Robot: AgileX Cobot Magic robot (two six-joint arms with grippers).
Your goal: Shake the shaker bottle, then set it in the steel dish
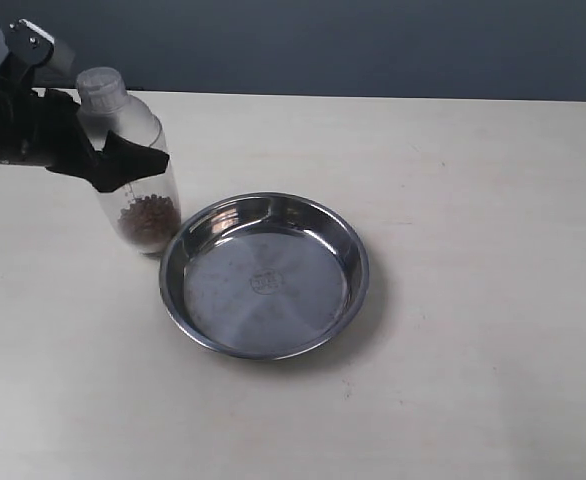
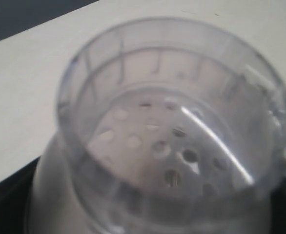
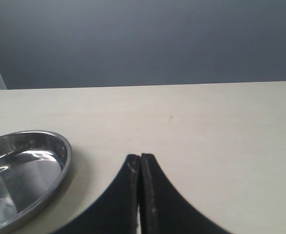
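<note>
The shaker bottle (image 1: 131, 165) is clear, frosted plastic with a domed shoulder and a small round cap. A heap of brown granules (image 1: 149, 222) sits at its bottom, and faint printed marks run down its wall. It stands at the far left of the pale table (image 1: 473, 320), just left of the steel dish (image 1: 263, 275), its base close beside the dish's rim; whether the two touch cannot be told. The left gripper (image 1: 123, 160) reaches in from the left edge and is clamped on the bottle at mid-height, one black finger lying across the near wall. Whether the base rests on the table or hangs just above it cannot be told. The dish is round, shallow and shiny, with sloped sides, a rolled rim and a small stamped mark at its centre; nothing lies in it. A dark blue-grey wall (image 1: 373, 40) runs behind the table's far edge. The left wrist view looks down at a slant on the bottle (image 2: 167, 146), showing a ring of strainer holes under the see-through cap, which the exterior view does not show. The right gripper (image 3: 140, 157) shows only in its own wrist view, its two black fingers pressed together with nothing between them, hovering over bare table with the dish's rim (image 3: 65, 156) off to one side.
</note>
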